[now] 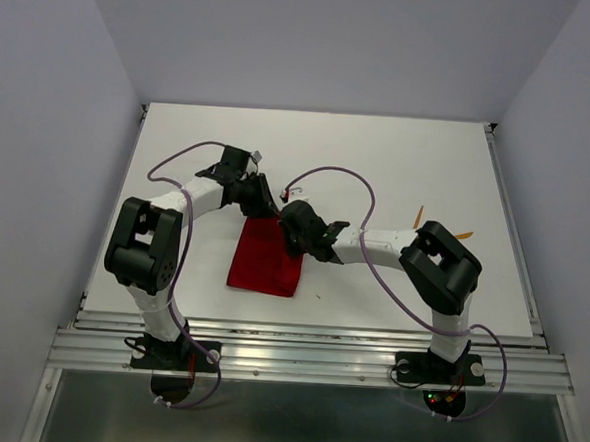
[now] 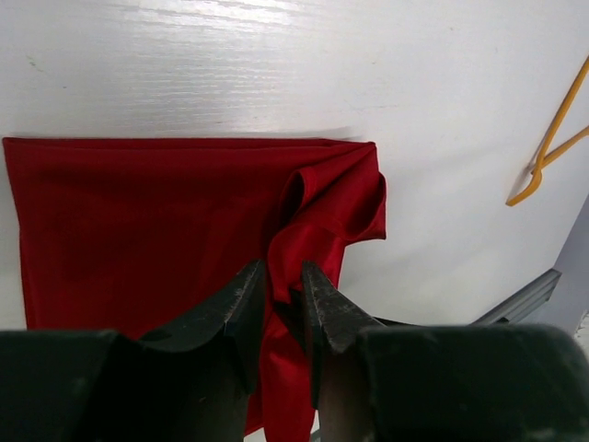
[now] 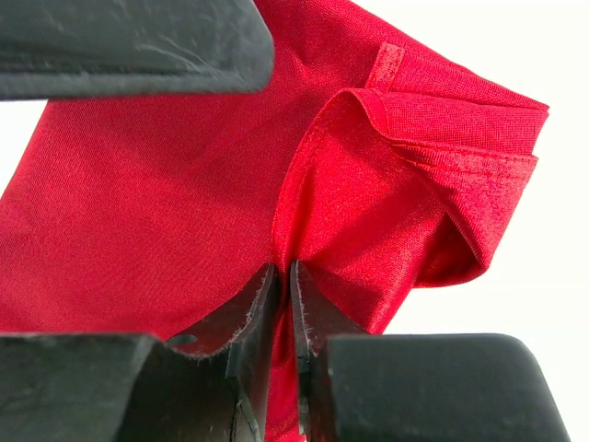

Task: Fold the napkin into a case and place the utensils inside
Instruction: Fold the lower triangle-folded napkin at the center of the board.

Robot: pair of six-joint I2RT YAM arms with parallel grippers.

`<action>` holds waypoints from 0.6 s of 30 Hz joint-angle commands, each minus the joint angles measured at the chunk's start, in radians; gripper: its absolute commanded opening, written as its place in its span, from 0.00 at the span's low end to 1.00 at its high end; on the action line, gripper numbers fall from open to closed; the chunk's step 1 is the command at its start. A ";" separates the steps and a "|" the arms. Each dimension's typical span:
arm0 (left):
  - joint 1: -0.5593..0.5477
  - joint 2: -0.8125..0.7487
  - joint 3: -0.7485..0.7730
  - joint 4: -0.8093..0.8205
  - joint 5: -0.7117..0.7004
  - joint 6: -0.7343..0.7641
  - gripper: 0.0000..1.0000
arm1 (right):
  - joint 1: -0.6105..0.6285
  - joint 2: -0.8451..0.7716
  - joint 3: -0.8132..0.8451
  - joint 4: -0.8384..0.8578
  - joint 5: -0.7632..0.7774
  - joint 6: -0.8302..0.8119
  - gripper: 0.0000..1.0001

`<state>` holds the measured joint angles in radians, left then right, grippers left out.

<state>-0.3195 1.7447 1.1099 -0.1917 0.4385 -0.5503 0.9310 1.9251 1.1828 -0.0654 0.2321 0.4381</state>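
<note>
**Two grippers at the far edge of the red napkin**

The napkin (image 1: 263,263) lies flat on the white table (image 1: 379,156), near the middle and a bit toward 6 o'clock. It is plain red. It looks like a folded square, not a thin case.

The left gripper (image 2: 281,299) is at the napkin's 12 o'clock edge. Its two black fingers stand close together, and a bump of red cloth goes up between them. I cannot tell if they are squeezing the cloth or only sitting on each side of it.

The right gripper (image 3: 283,295) is at the napkin's 2 o'clock corner, just beside the left one. Its fingers are pinched nearly together on a fold of the napkin. The cloth is pulled up there, and the corner is bunched and curled over, so its hem shows.

The utensils (image 1: 418,217) are two thin orange pieces. They lie on the bare table at about 2 o'clock from the napkin, well apart from it. They are beside the right arm. Neither gripper touches them.
</note>
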 commanded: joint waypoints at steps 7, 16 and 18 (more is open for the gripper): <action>-0.036 0.032 -0.008 0.063 0.120 0.007 0.24 | 0.006 0.012 0.029 0.044 -0.013 -0.004 0.17; -0.044 0.124 -0.004 0.090 0.102 -0.037 0.11 | 0.006 0.006 0.029 0.045 -0.017 -0.006 0.17; -0.044 0.142 0.001 0.080 0.083 -0.040 0.09 | 0.006 -0.001 0.026 0.045 -0.019 -0.007 0.17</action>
<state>-0.3592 1.8786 1.1091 -0.1226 0.5343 -0.5785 0.9310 1.9259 1.1828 -0.0589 0.2264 0.4374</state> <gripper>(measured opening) 0.108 0.172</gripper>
